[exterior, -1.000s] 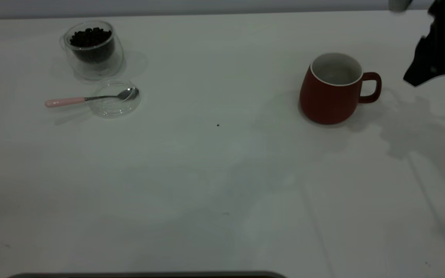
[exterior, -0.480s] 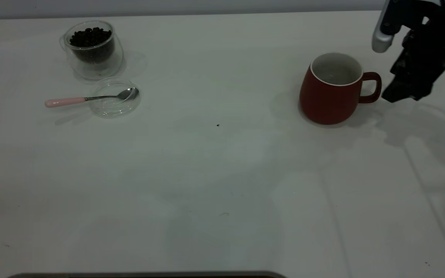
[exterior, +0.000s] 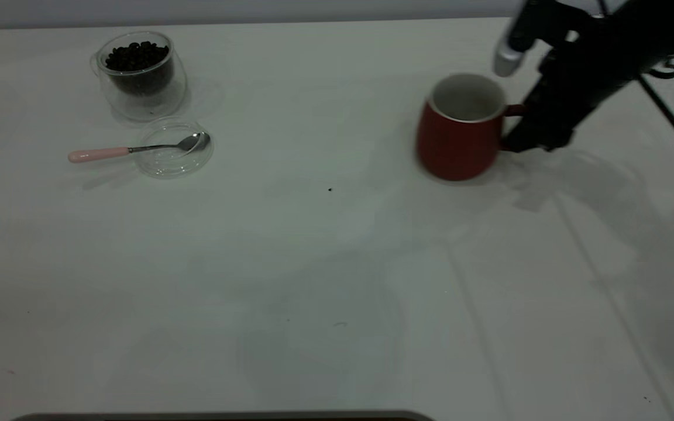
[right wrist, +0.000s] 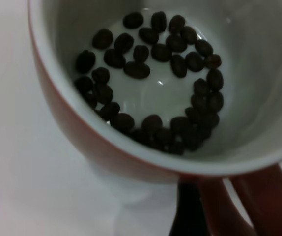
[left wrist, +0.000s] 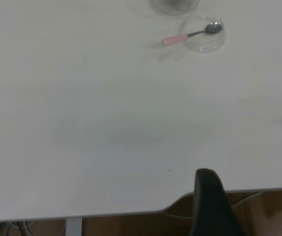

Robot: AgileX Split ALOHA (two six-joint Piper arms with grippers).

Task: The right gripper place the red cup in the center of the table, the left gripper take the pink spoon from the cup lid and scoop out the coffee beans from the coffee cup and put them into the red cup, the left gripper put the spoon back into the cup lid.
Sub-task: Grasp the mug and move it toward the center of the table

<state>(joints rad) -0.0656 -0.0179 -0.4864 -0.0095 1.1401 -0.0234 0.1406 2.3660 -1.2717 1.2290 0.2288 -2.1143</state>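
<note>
- Since a second ago, the red cup (exterior: 460,131) has shifted from the table's (exterior: 313,263) right side toward its middle, right gripper (exterior: 518,126) at its handle; whether it pinches, cannot tell.
- Coffee beans (right wrist: 155,78) already inside, so it should travel level and slowly.
- Left gripper (left wrist: 212,206) parked at the table edge.

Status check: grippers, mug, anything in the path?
Right gripper at the red cup handle, cup upright, beans inside. Left gripper parked off the table edge. Path to centre clear.
</note>
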